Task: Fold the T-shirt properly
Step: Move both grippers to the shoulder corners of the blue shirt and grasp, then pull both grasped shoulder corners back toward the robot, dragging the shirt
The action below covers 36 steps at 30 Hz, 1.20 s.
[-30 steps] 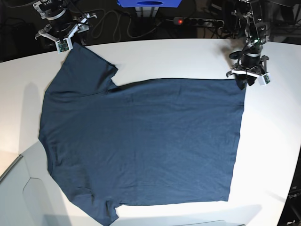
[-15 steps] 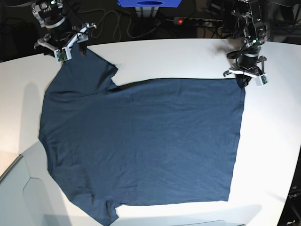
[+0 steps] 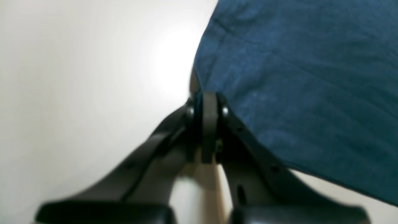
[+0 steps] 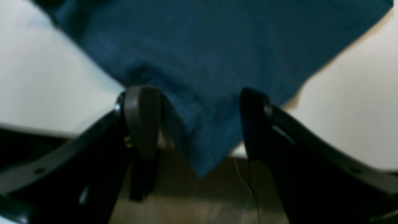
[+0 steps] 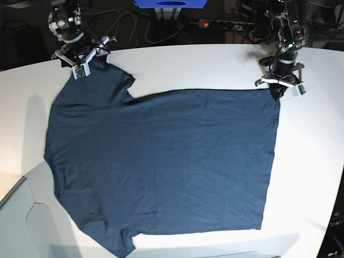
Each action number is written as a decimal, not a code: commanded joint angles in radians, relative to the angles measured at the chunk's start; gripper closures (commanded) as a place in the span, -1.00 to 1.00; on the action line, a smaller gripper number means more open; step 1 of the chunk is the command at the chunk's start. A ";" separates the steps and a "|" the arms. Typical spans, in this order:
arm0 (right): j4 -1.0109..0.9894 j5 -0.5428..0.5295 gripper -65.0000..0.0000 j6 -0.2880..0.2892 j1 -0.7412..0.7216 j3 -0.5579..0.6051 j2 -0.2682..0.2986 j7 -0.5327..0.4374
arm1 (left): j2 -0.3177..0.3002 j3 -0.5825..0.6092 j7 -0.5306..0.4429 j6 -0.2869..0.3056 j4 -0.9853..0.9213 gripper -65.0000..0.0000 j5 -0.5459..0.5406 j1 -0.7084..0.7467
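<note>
The dark navy T-shirt (image 5: 161,161) lies spread flat on the white table (image 5: 312,177), with its sleeves toward the view's left and its hem toward the right. My left gripper (image 5: 276,92) is at the far hem corner. In the left wrist view it (image 3: 207,102) is shut, pinching the edge of the shirt (image 3: 295,77). My right gripper (image 5: 86,63) is at the far sleeve. In the right wrist view it (image 4: 199,124) is open, and the sleeve's corner (image 4: 202,93) lies between the two fingers.
Behind the table's far edge are a power strip with a red light (image 5: 226,24), loose cables (image 5: 123,27) and a blue box (image 5: 171,4). A grey panel (image 5: 21,215) sits at the front left corner.
My right arm has moved right and toward the shirt, from beyond the sleeve tip to over the sleeve's corner. My left gripper has stayed essentially in place, holding the hem corner.
</note>
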State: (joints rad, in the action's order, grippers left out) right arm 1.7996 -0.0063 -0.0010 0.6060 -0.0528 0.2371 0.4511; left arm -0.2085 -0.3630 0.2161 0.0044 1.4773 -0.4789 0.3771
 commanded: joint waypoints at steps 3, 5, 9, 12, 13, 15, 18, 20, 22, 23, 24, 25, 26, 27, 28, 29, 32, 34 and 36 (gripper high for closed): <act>-0.024 0.007 -0.17 0.005 -0.005 0.000 0.008 0.025 | -0.010 -0.005 0.012 -0.002 0.010 1.00 0.004 0.009; -0.045 0.007 -0.16 0.005 -0.008 0.005 0.009 0.025 | -0.010 -0.005 0.012 -0.002 0.010 1.00 0.004 0.010; -0.063 0.007 0.14 0.088 -0.005 -0.003 0.009 0.025 | -0.010 -0.005 0.013 -0.002 0.010 1.00 0.004 0.012; -0.063 0.009 0.64 0.155 -0.005 -0.014 0.009 0.027 | -0.012 -0.005 0.015 -0.002 0.010 1.00 0.004 0.012; -0.063 0.009 0.79 0.158 -0.005 -0.025 0.006 0.027 | -0.012 -0.005 0.015 -0.002 0.010 1.00 0.004 0.012; -0.060 0.009 1.00 0.160 -0.004 -0.049 0.003 0.027 | -0.012 -0.005 0.015 -0.002 0.010 1.00 0.004 0.012; -0.053 0.009 0.99 0.160 -0.001 -0.054 0.008 0.027 | -0.012 -0.005 0.015 -0.002 0.012 1.00 0.004 0.012; -0.028 0.009 1.00 0.160 0.015 -0.054 0.011 0.022 | -0.012 -0.005 0.015 -0.002 0.012 1.00 0.004 0.013; 0.013 0.009 1.00 0.160 0.027 -0.054 0.011 0.022 | -0.012 -0.006 0.013 -0.002 0.015 1.00 0.004 0.021; 0.033 0.009 1.00 0.160 0.035 -0.054 0.011 0.022 | -0.012 -0.006 0.012 -0.002 0.026 1.00 0.004 0.026; 0.053 0.009 1.00 0.160 0.041 -0.054 0.011 0.025 | -0.012 -0.006 0.013 -0.002 0.036 1.00 0.004 0.027; 0.076 0.009 1.00 0.160 0.045 -0.054 0.011 0.025 | -0.012 -0.006 0.015 -0.002 0.050 1.00 0.006 0.027; 0.099 0.009 1.00 0.160 0.051 -0.054 0.011 0.025 | -0.012 -0.006 0.015 -0.002 0.062 1.00 0.006 0.033; 0.119 0.010 1.00 0.160 0.061 -0.054 0.011 0.025 | -0.012 -0.006 0.015 -0.002 0.075 1.00 0.006 0.046; 0.136 0.010 1.00 0.160 0.067 -0.054 0.011 0.025 | -0.012 -0.006 0.015 -0.004 0.093 1.00 0.006 0.053; 0.151 0.010 1.00 0.160 0.071 -0.055 0.011 0.025 | -0.013 -0.006 0.015 -0.004 0.112 1.00 0.006 0.056; 0.182 0.010 1.00 0.160 0.091 -0.095 0.009 0.025 | -0.013 -0.031 0.015 -0.004 0.155 1.00 0.006 0.092; 0.191 0.010 1.00 0.161 0.102 -0.132 0.008 0.025 | -0.006 -0.058 0.015 -0.004 0.181 1.00 0.006 0.112; 0.191 0.009 1.00 0.161 0.111 -0.160 0.011 0.025 | -0.006 -0.070 0.016 -0.004 0.191 1.00 0.006 0.139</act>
State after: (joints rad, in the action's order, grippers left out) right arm 1.9724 0.0097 0.1493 0.7078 -0.2077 0.2394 0.4973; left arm -0.2081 -0.4290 0.2459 -0.0002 1.6531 -0.4709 0.5049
